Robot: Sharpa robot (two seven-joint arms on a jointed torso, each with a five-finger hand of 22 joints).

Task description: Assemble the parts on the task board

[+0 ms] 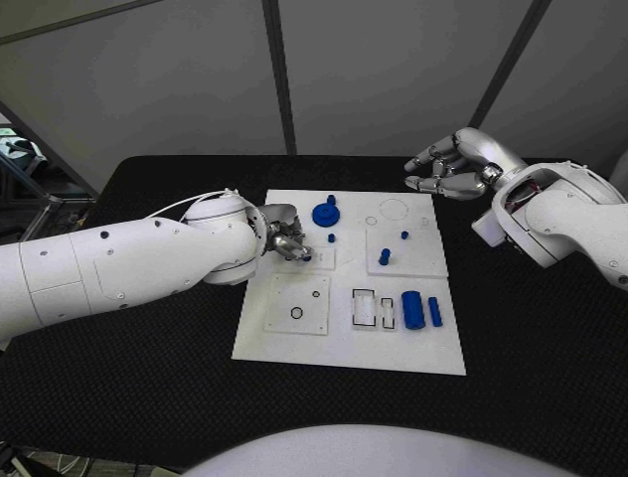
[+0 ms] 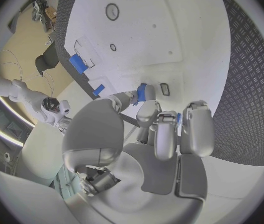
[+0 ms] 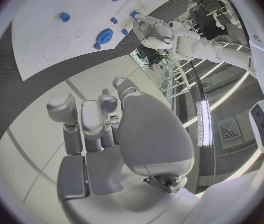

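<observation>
My left hand (image 1: 287, 238) pinches a small blue part (image 2: 142, 91) over the task board (image 1: 346, 338); which way its long axis runs, I cannot tell. My right hand (image 1: 455, 169) hovers part open, holding nothing, beyond the board's far edge.

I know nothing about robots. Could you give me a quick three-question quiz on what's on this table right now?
1. True or false: the big round blue part lies off the task board.
2. Which hand reaches onto the board? A) the left hand B) the right hand C) neither
3. How many blue cylinders lie side by side near the board's near right corner?

Key: 1. False, it sits on the board's far part. 2. A; the right hand hangs beyond the far corner. 3. Two.
</observation>
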